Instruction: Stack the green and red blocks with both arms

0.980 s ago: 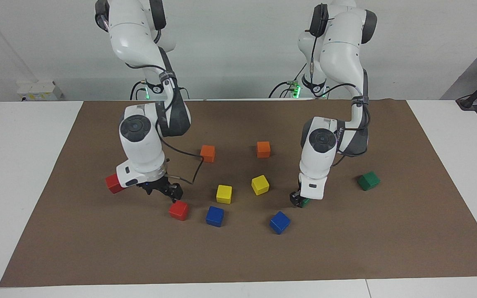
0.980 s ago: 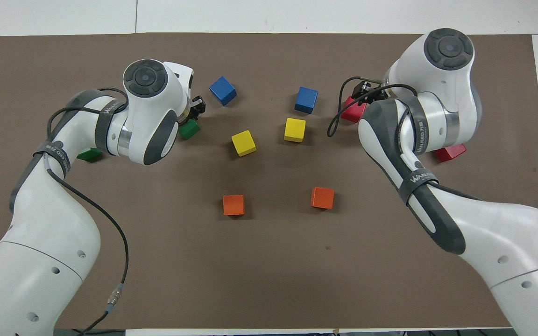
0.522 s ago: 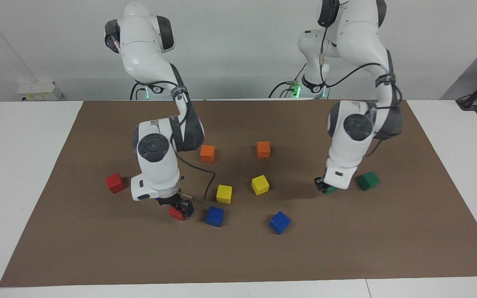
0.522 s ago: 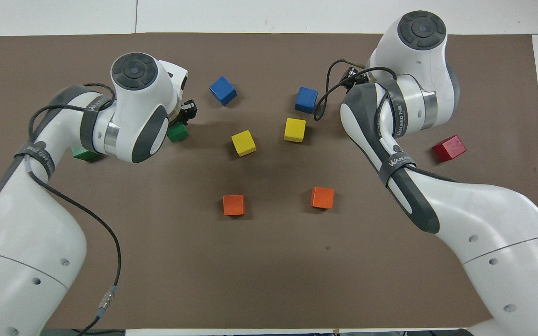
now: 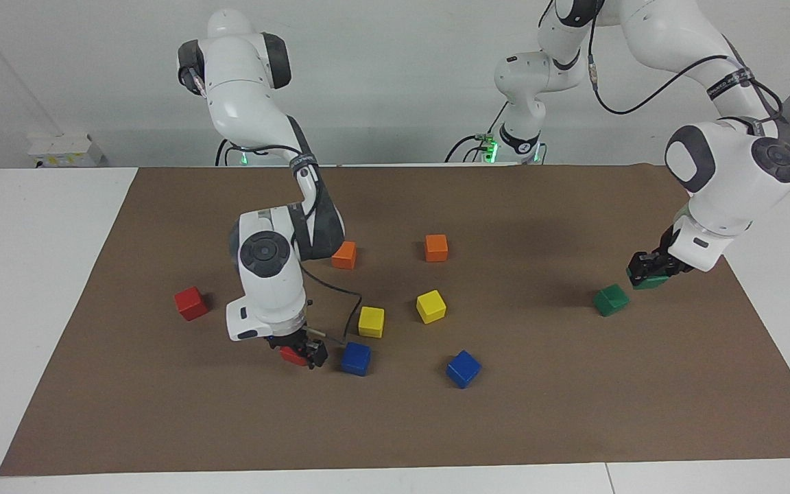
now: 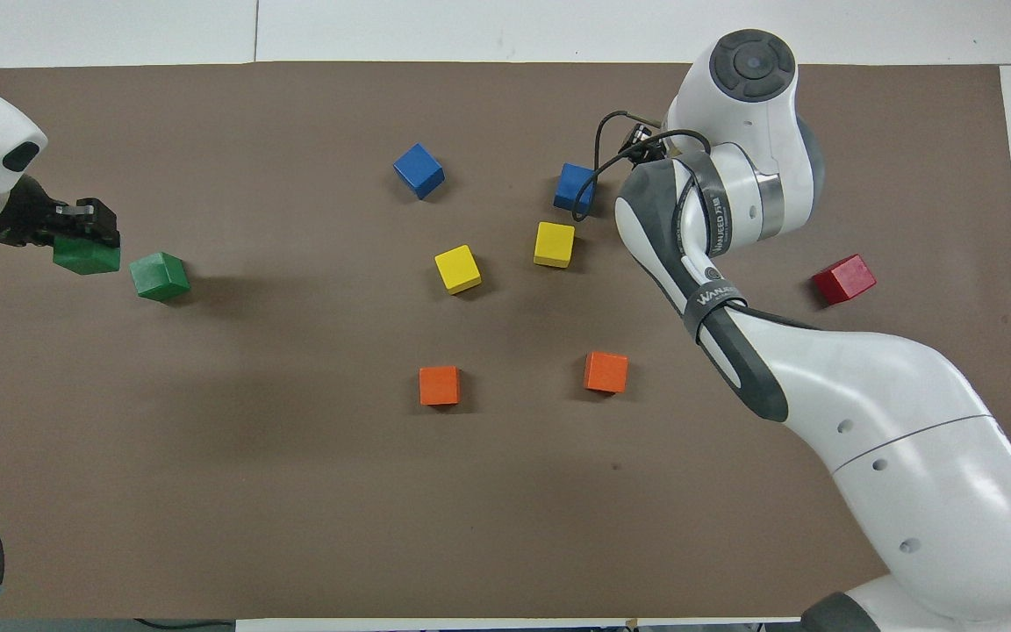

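My left gripper (image 5: 644, 273) is shut on a dark green block (image 5: 650, 282) and holds it in the air, just beside the second green block (image 5: 610, 300), which lies on the brown mat toward the left arm's end. The overhead view shows the held block (image 6: 84, 256) next to the lying one (image 6: 159, 275). My right gripper (image 5: 297, 348) is open just above a red block (image 5: 289, 355), still coming down; in the overhead view its own arm hides both. The second red block (image 5: 190, 303) lies toward the right arm's end.
A blue cube (image 5: 356, 358) sits right beside my right gripper, and another blue cube (image 5: 463, 368) lies farther along. Two yellow cubes (image 5: 371, 322) (image 5: 431, 306) and two orange cubes (image 5: 343, 254) (image 5: 436, 248) lie mid-mat, nearer the robots.
My left gripper has lifted its green block and carried it toward the left arm's end, to the second green block. My right gripper is still coming down to the red block.
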Controlling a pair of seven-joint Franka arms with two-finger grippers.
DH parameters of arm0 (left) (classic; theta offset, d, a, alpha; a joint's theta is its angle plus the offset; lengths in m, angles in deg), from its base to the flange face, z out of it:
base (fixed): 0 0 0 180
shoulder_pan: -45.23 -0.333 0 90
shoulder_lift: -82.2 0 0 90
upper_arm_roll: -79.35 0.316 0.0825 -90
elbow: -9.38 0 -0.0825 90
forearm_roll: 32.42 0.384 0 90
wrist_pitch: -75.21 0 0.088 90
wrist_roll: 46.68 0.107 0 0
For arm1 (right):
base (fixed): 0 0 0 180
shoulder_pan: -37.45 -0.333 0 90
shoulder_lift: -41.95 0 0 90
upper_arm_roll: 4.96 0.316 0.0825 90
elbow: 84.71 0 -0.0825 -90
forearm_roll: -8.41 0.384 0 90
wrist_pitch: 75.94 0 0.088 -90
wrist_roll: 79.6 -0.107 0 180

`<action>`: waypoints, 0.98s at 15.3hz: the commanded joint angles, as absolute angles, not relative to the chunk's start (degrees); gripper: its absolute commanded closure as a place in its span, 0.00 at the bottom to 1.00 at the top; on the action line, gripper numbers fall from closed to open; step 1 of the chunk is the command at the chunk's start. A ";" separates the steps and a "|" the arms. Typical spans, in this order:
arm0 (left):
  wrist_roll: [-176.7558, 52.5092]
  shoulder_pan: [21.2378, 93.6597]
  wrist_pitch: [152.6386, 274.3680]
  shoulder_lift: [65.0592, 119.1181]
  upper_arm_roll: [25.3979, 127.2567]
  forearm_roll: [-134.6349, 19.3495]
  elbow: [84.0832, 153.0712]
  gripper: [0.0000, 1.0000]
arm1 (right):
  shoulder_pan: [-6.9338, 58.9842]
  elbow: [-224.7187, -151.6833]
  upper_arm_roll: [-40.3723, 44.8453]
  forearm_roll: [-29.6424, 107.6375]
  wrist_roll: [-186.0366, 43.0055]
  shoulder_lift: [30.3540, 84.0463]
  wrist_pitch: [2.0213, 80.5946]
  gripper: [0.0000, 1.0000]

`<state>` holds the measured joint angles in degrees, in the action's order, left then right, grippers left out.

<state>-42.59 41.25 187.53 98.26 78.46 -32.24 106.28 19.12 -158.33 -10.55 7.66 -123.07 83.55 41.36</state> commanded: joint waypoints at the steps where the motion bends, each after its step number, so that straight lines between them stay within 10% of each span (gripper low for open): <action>1: -39.04 41.89 194.89 95.13 78.56 -32.86 114.39 1.00 | 18.56 -165.37 -10.50 5.69 -123.99 81.51 45.60 0.00; 4: -39.03 41.45 197.99 94.86 78.48 -32.86 116.43 1.00 | 18.47 -168.11 -10.41 5.33 -124.07 80.71 48.24 0.00; 5: -39.12 41.45 198.17 95.03 78.48 -32.86 116.43 1.00 | 18.47 -168.73 -10.50 5.33 -124.07 80.53 48.69 0.19; 7: -41.65 41.37 198.17 95.30 78.56 -32.95 116.43 1.00 | 18.38 -168.04 -10.50 5.33 -123.81 80.53 47.56 1.00; 15: -50.28 41.89 202.56 94.95 78.48 -32.95 119.86 1.00 | 19.34 -169.16 -10.85 4.10 -117.77 76.59 43.08 1.00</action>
<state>-49.02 41.49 200.02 97.42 78.10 -32.26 116.03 18.51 -165.90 -10.97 5.36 -121.81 81.04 45.31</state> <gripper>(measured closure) 0.449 0.449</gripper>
